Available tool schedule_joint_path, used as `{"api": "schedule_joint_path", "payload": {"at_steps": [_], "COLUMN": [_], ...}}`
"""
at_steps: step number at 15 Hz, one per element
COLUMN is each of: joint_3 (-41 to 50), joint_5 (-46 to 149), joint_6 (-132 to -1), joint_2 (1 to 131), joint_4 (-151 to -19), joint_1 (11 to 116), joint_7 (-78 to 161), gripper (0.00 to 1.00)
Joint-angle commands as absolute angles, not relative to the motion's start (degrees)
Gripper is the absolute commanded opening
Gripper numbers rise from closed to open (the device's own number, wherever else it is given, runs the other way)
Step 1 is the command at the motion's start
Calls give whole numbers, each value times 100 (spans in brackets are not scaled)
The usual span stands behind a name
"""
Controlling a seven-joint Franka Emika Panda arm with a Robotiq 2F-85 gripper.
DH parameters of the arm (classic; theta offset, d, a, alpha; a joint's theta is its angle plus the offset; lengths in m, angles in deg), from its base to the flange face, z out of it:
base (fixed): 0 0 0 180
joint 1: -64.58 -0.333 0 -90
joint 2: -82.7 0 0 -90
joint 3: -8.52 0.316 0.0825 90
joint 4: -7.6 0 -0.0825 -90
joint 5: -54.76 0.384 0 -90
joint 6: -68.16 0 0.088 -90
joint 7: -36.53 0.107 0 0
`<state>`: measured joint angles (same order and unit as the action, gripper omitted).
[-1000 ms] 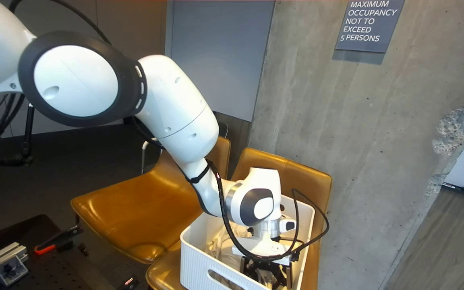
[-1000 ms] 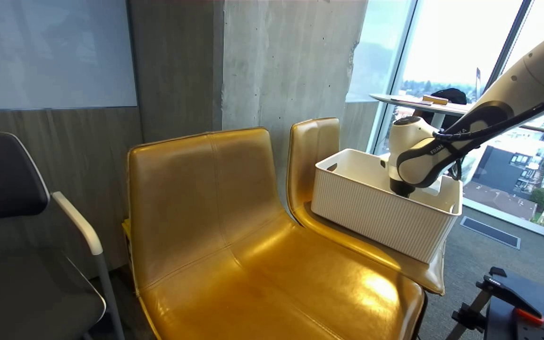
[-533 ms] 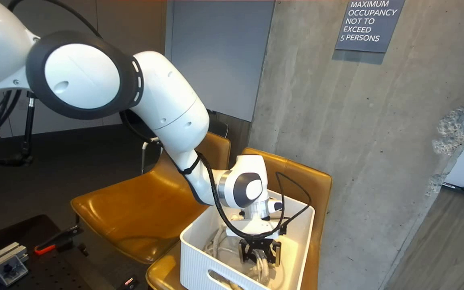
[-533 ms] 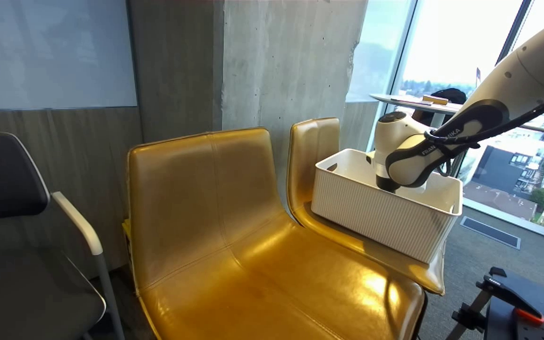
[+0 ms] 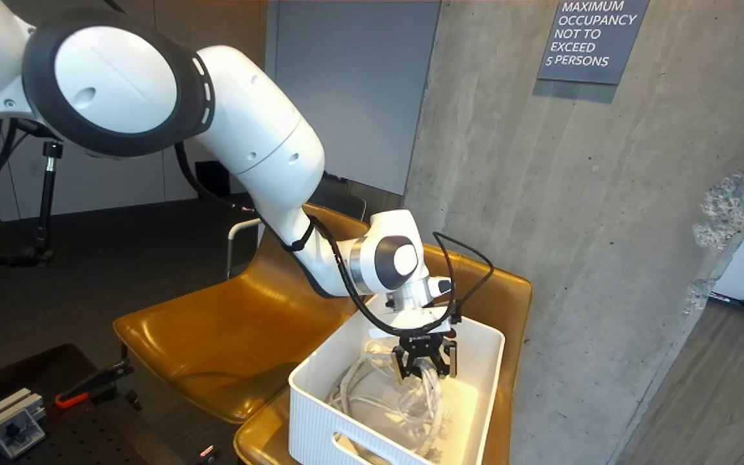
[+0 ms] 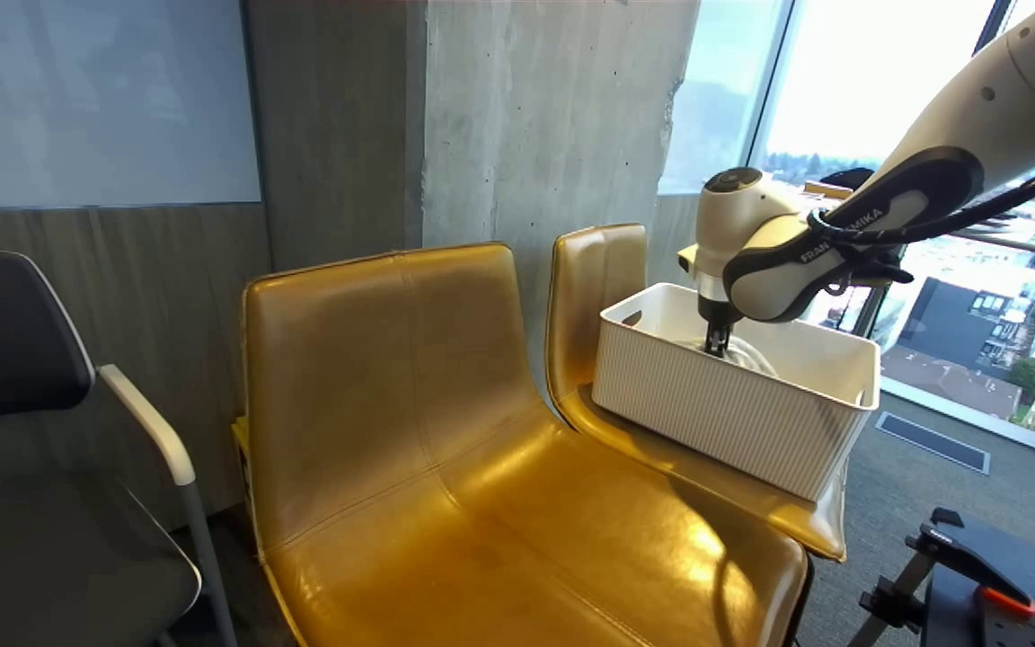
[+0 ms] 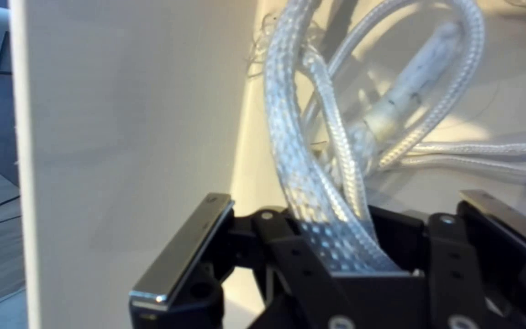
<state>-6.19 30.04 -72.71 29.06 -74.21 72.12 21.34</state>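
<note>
A bundle of white braided cables [image 5: 435,400] rises out of the ribbed white bin [image 5: 310,413] into my gripper [image 5: 427,377]. In the wrist view the cables [image 7: 286,114] run down between the two fingers [image 7: 181,249], which stand apart on either side, and reach the palm. Where the bundle passes behind the gripper's black body it is hidden. Cable loops [image 6: 751,355] show inside the bin in an exterior view, beside the gripper [image 6: 717,349]. Below lie more loops and a thick white piece [image 7: 413,77] on the bin floor.
The bin wall [image 7: 130,137] stands close along the gripper's left side in the wrist view. The bin rests on a tan chair [image 6: 827,526], beside another tan chair [image 6: 526,503]. A concrete column [image 5: 578,213] rises behind. A dark table bears a red-tipped tool [image 5: 72,400].
The arm has risen and drawn back from deep in the bin. The fingers came somewhat closer together at first. The cable bundle has been lifted with the gripper, and loops now show inside the bin.
</note>
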Motion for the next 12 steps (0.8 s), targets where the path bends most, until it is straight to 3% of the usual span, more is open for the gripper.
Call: {"api": "schedule_joint_path", "payload": {"at_steps": [1, 12], "joint_3": [-809, -768], "joint_5": [2725, 1482], "joint_6": [-7157, -7259], "joint_2": [3610, 5970], "joint_4": [-7648, -8498], "joint_1": [7107, 6616], "joint_7": [2140, 2406], "gripper": [0, 0]}}
